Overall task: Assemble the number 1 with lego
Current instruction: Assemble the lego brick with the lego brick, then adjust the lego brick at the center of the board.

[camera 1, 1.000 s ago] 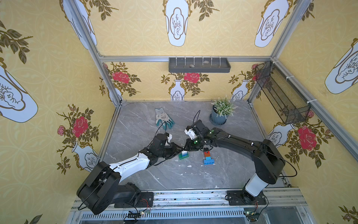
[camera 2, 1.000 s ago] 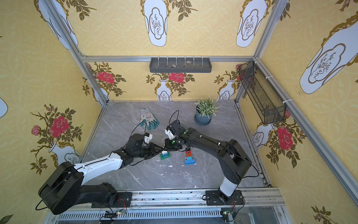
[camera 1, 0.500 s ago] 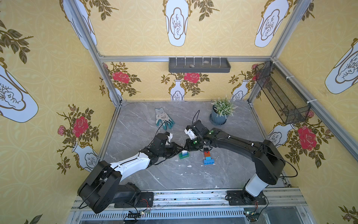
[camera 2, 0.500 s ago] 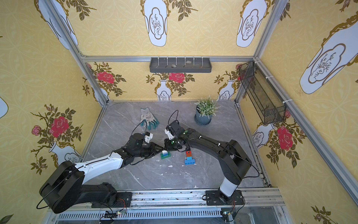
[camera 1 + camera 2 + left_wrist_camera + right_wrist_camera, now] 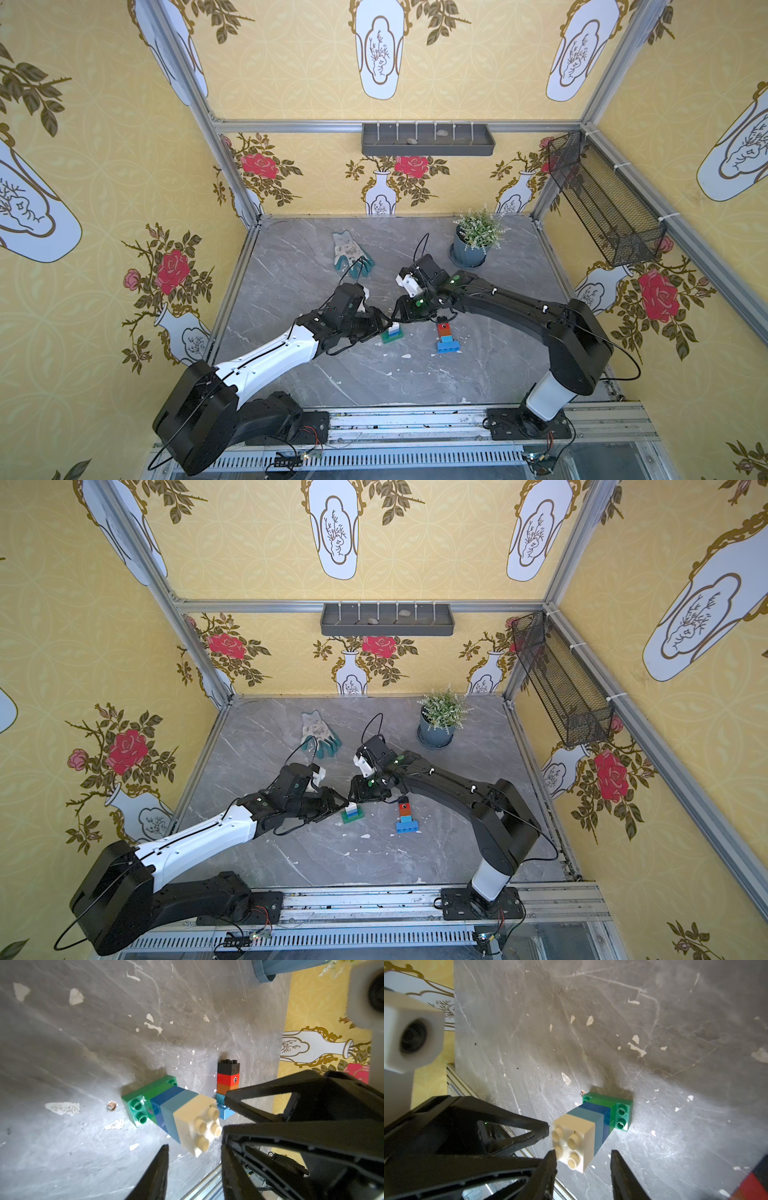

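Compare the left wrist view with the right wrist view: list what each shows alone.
Left wrist only: part of the blue plant pot and the whole black-red-orange stack on its light blue base. Right wrist only: the left arm's white camera; that stack is just a blurred corner. Both: the green-blue-white stack standing on the grey table.

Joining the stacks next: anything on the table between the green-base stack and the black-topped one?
Nothing visible. Only bare table and tiny flecks lie between the green-base stack and the black-topped stack.
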{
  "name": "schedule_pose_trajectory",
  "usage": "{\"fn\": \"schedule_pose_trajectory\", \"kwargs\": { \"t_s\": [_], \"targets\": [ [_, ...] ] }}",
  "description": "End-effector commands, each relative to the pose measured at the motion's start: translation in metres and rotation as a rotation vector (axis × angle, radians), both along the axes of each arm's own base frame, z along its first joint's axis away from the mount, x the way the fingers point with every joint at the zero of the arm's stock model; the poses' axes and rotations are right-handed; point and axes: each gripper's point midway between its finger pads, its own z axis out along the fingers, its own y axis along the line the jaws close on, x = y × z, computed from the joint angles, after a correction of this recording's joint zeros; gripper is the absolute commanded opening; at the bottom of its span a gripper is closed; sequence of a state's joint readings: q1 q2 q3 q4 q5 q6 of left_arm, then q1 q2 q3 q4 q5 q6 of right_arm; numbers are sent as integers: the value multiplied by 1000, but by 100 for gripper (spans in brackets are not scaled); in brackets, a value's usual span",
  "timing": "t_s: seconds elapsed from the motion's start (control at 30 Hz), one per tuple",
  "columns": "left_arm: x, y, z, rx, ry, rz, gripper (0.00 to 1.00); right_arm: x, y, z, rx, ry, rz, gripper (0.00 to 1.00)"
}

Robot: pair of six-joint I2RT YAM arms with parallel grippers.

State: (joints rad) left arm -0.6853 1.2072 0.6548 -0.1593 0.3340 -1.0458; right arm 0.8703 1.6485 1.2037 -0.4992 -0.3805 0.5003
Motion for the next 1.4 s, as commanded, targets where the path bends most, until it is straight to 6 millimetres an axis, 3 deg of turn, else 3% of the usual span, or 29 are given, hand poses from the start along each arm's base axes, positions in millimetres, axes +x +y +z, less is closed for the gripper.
{"fn": "schedule_pose_trajectory", "kwargs": {
  "t_s": [0.0, 0.2, 0.43, 0.5, 0.73, 1.07, 1.37],
  "targets": [
    [1, 3, 13, -5, -52, -4, 53, 8, 3, 21, 50, -99, 7, 51],
    [5, 15, 42, -23, -166, 40, 59, -3, 0, 28, 53, -316, 40, 56],
    [8, 59, 58, -1, -313, 221, 61, -52, 9, 13, 86, -778, 170, 56],
    [6, 71, 59, 0, -341, 269, 62, -56, 5, 3, 82, -813, 159, 56],
    [-4, 104, 53, 41, -347, 376, 64, -51, 10, -23, 84, -817, 102, 59],
    [-9, 107, 50, 38, -323, 378, 65, -25, 17, -37, 61, -789, 30, 63],
    [-7, 107, 51, 43, -314, 372, 65, -14, 15, -44, 57, -759, 8, 58]
  ]
}}
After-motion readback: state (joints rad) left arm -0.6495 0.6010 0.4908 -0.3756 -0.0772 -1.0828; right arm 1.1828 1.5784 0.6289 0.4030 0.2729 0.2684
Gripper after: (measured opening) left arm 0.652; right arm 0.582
